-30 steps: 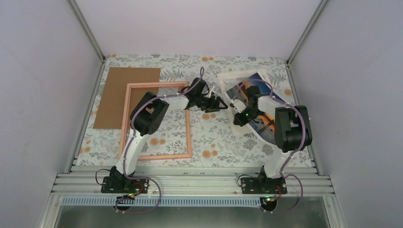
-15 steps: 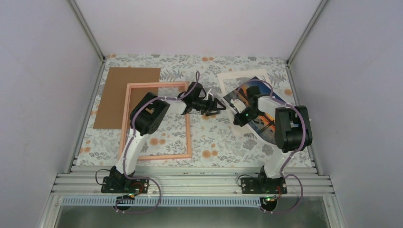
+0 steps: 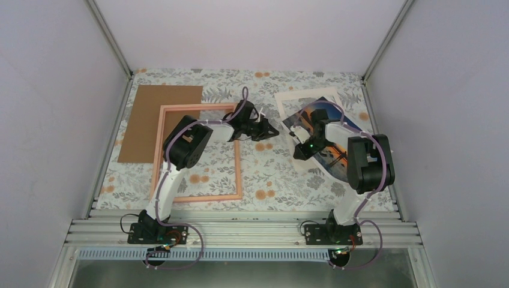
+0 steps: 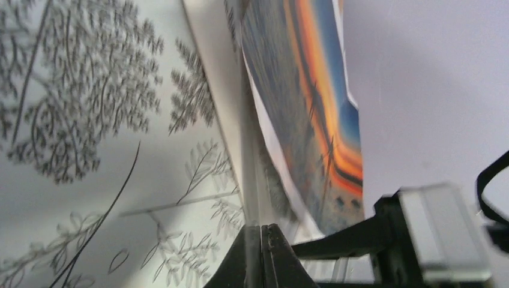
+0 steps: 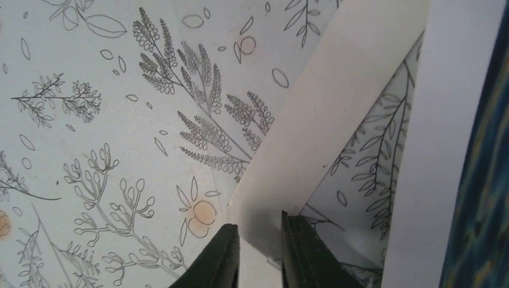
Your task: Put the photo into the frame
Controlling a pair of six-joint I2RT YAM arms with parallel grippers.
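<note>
**A:** Where is the photo, and which way does it lie?

**B:** The photo point(image 3: 303, 117) is at the far right of the floral table point(image 3: 270, 174). It lies on the white mat board point(image 3: 300, 93), partly under the right arm. Its long axis slants from the far centre toward the near right edge, and the orange band follows that line. In the left wrist view, its closest edge lifts clear of the mat.

**A:** And the frame?

**B:** The frame point(image 3: 201, 197) lies flat, well to the left, with its long axis running near to far. Its far-left corner overlaps the brown cardboard sheet point(image 3: 150, 114).

**A:** The grippers?

**B:** The left gripper point(image 4: 262, 237) points at the photo's left corner with its jaws pressed together. I cannot tell whether they pinch the print. The right gripper point(image 5: 259, 237) hovers over the mat's corner, fingers slightly parted, with no visible grip on anything.

**A:** What has changed?

**B:** A second ago the left jaws stood wide apart; now they meet. The frame has not moved.
</note>
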